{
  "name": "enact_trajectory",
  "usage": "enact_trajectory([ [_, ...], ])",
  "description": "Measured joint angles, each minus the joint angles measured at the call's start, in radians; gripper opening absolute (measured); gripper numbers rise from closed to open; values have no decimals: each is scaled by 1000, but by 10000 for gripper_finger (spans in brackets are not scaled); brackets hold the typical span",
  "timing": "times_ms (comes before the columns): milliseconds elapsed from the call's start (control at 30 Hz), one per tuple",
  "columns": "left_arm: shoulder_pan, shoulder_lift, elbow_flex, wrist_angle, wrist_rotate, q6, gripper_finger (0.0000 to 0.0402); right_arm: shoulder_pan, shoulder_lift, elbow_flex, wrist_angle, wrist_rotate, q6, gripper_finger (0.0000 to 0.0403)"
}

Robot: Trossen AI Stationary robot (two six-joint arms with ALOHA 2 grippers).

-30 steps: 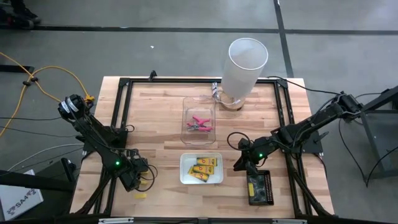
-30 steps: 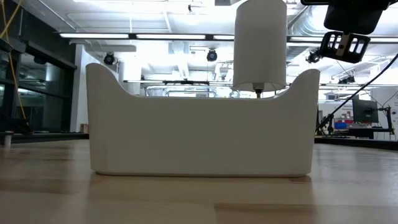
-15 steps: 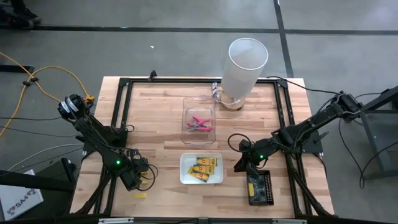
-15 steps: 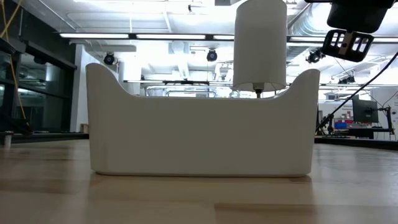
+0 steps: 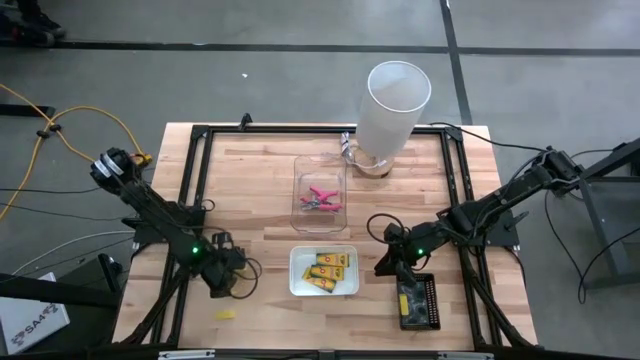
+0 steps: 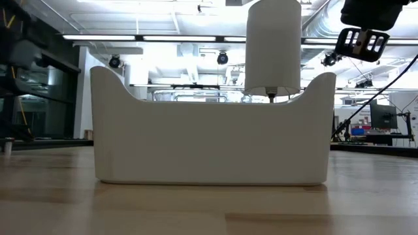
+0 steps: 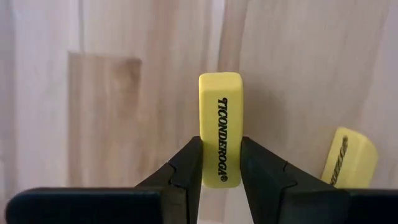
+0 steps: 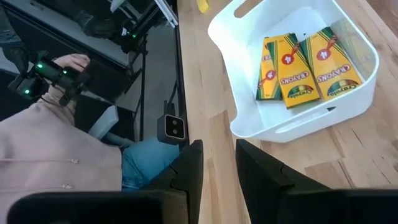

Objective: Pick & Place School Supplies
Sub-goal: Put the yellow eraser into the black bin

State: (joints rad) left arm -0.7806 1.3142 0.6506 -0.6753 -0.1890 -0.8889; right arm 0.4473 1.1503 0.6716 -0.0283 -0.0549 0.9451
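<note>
I see my left gripper (image 7: 221, 163) closed on a smooth yellow eraser (image 7: 220, 127), a small rounded block with dark print, lifted over the wooden table (image 5: 260, 180) left of the white tray (image 5: 296, 283). A second eraser (image 7: 349, 158) lies on the wood near it. The tray, of glossy plastic, holds three flat crayon packets (image 8: 301, 65). My right gripper (image 8: 217, 163) waits right of this tray, its fingers slightly apart, holding nothing.

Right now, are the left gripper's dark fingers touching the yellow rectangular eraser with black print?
Touching. The left wrist view shows both fingers of the left gripper pressed against opposite sides of the yellow eraser, no gap either side.
</note>
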Motion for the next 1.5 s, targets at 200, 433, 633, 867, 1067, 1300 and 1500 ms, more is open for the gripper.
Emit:
enact_trajectory([
  [200,106,-61,9,1,0,145,90,0,0,0,14,14,-26,87],
  [433,210,-123,50,58,-68,385,90,0,0,0,100,67,-143,87],
  [633,261,-168,71,247,-79,579,90,-2,13,0,221,128,-256,87],
  [867,282,-192,71,473,-112,773,90,-50,128,0,411,69,-293,87],
  [1067,286,-191,71,630,-185,909,90,-113,277,0,662,4,-296,87],
  [1300,288,-185,71,683,-422,1011,90,-173,375,0,925,4,-321,87],
  [1500,296,-185,71,688,-524,1017,90,-234,380,52,874,12,-317,87],
])
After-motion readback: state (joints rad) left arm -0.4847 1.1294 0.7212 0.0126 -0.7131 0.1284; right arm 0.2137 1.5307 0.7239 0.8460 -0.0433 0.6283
